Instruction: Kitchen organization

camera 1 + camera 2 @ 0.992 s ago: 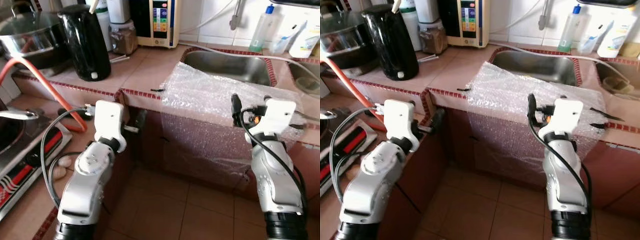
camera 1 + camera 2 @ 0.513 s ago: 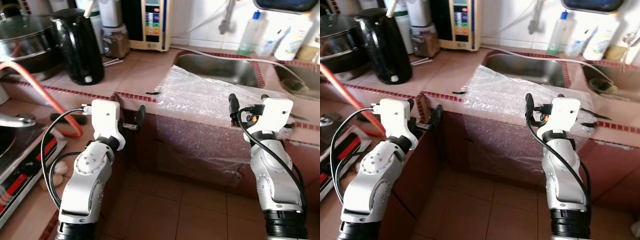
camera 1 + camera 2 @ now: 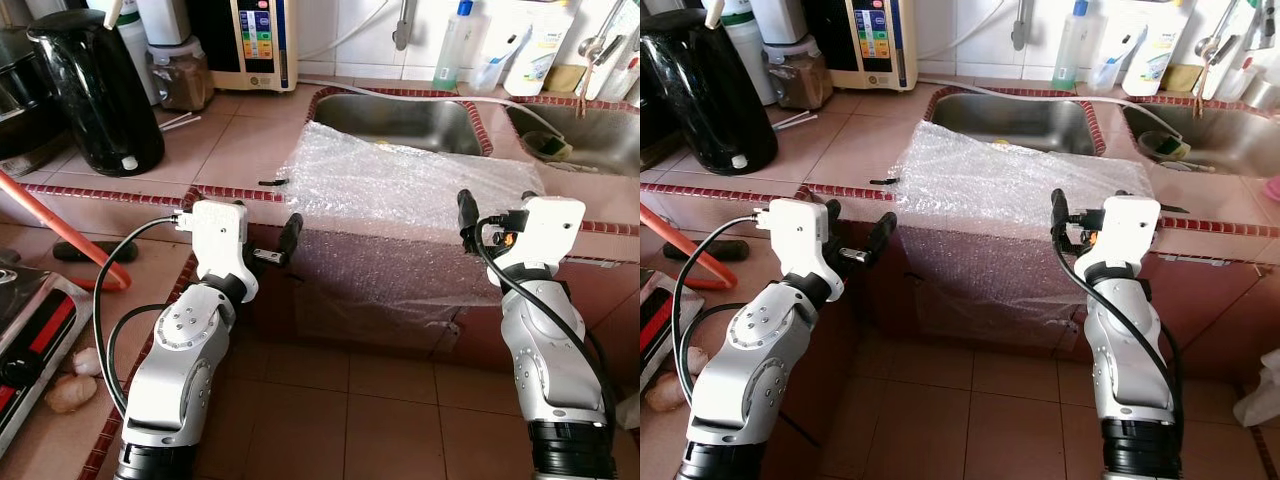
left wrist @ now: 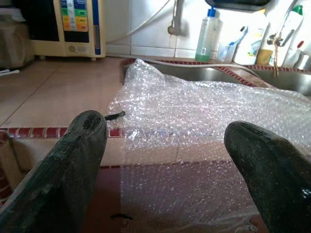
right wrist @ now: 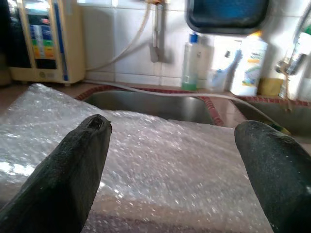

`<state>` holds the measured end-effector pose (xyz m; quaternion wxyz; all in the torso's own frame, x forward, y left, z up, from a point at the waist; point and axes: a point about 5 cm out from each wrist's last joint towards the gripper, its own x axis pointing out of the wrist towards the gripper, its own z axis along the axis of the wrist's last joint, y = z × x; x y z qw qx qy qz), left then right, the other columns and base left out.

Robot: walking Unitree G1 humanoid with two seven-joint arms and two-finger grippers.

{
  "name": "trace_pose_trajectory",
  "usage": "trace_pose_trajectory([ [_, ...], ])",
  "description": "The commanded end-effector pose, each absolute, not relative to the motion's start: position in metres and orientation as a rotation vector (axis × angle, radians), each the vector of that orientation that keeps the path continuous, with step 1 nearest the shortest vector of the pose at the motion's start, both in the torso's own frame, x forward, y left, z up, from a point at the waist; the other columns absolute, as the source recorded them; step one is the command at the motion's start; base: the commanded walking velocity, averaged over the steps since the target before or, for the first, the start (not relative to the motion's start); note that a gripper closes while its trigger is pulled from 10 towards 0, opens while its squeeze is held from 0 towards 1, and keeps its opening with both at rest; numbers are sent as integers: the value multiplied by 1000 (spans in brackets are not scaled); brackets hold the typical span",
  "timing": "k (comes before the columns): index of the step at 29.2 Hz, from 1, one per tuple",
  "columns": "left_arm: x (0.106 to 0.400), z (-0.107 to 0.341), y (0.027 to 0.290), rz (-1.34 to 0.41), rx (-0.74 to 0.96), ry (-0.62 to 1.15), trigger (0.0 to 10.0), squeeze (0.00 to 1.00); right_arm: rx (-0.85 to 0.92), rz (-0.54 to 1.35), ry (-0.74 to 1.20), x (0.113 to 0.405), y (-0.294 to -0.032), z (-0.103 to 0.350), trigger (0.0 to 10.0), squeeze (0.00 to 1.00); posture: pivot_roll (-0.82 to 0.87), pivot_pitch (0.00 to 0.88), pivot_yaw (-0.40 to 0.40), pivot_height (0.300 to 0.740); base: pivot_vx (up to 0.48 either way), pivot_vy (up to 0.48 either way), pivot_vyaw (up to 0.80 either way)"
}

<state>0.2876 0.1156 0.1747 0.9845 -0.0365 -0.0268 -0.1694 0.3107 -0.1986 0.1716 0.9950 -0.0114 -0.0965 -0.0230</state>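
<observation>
Crinkly bubble wrap (image 3: 420, 185) over tiled counter (image 3: 240, 140)

Bright daylight, sharp head views, wrist foregrounds blurred.

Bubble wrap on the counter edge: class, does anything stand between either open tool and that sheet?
Nothing visible does. The bubble wrap drapes over the counter edge by the sink. The left tool and the right tool each face it with open space between.
</observation>
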Motion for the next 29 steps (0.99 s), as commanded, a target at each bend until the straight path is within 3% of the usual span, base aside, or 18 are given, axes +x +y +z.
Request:
trace_pose_trajectory([
  [1,287,172,114,-359,-75,-43,10000,0,-34,-46,-207,310,-200,176,10000,0,27,0,6,740,0,-375,0],
  [15,285,167,113,-372,-82,-20,10000,0,-38,-45,-186,309,-200,172,10000,0,21,0,9,740,0,-408,0],
  [29,285,162,111,-378,-77,0,10000,0,-41,-44,-181,310,-201,172,10000,0,16,0,8,740,0,-380,-483],
])
